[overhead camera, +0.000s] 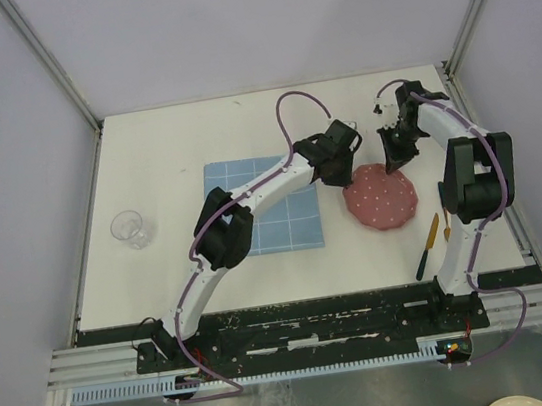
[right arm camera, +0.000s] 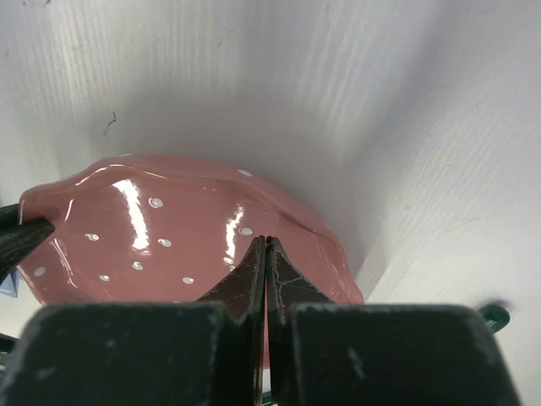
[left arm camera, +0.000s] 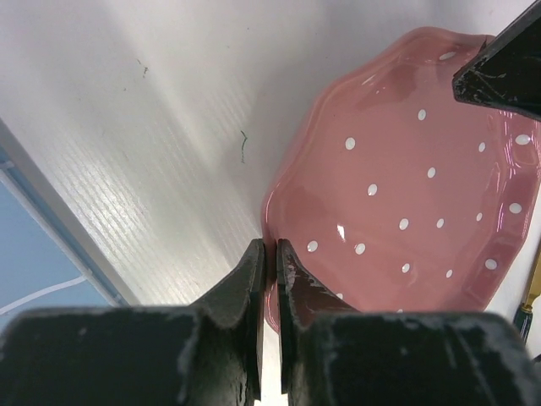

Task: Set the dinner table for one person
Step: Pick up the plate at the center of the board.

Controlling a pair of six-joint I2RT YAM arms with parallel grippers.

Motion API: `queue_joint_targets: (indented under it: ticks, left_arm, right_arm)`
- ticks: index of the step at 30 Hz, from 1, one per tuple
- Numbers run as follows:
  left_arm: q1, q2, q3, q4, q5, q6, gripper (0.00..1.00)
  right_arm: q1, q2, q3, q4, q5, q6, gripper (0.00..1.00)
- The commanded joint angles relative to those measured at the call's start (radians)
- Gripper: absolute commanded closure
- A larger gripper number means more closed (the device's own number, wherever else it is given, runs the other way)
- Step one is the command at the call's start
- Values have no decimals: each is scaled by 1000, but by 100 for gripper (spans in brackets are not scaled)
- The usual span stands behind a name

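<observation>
The matte white dinner table (overhead camera: 191, 133) spans the workspace; toward its right edge sits the pink white-dotted scalloped plate (overhead camera: 382, 199); the left gripper (left arm camera: 270, 247) pinches its left rim — we judge, for a two-sided lift; the right gripper (right arm camera: 266, 241) is fully closed at the far rim, hold unconfirmed.

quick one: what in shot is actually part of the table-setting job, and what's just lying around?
Job:
- dinner table
- blue placemat
- pink plate
- clear glass
- gold-tipped utensil, dark handle

Lying about:
- pale dish, cut off by the frame, beyond the table's near edge
- frame post
</observation>
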Motion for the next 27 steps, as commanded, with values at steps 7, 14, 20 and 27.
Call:
queue_joint_targets:
  ticks: [7, 14, 20, 27]
  left_arm:
    - [17, -82, 26, 33, 15, 46, 97]
    - [23, -83, 23, 32, 10, 51, 97]
    - [24, -82, 24, 32, 11, 52, 97]
    - [25, -71, 29, 33, 7, 52, 97]
  right_arm:
    - [-33, -25, 59, -4, 74, -83, 67]
    - [-61, 11, 48, 4, 59, -103, 57]
    - [-91, 53, 23, 15, -10, -128, 59]
    - [-106, 76, -13, 16, -79, -146, 59]
